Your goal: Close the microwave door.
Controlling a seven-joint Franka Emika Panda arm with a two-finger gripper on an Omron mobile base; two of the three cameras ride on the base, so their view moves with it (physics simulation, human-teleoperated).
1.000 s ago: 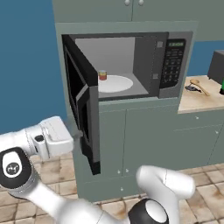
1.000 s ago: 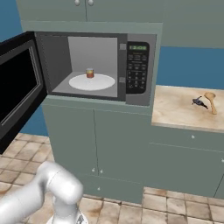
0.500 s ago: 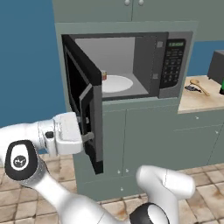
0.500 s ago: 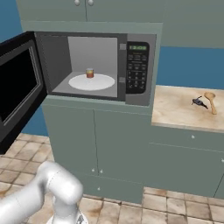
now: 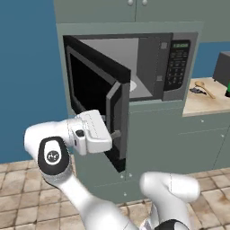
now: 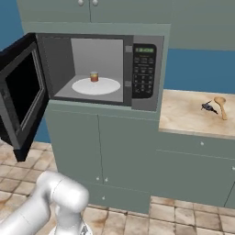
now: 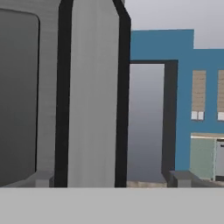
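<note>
Door (image 5: 96,92) part-closed, well off the microwave (image 6: 137,69); gripper (image 5: 112,134) at door's outer face, jaws apart, pushing remains.

Flat, even rendered light, soft faint shadows, slightly blurry low-resolution frames

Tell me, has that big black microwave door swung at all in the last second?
Yes. In the left base view the microwave door has swung toward the microwave, hiding more of the turntable plate. The gripper is at its outer face.

Kitchen: built-in microwave (image 6: 101,69), cabinets (image 6: 105,156), counter (image 6: 193,114)
</note>
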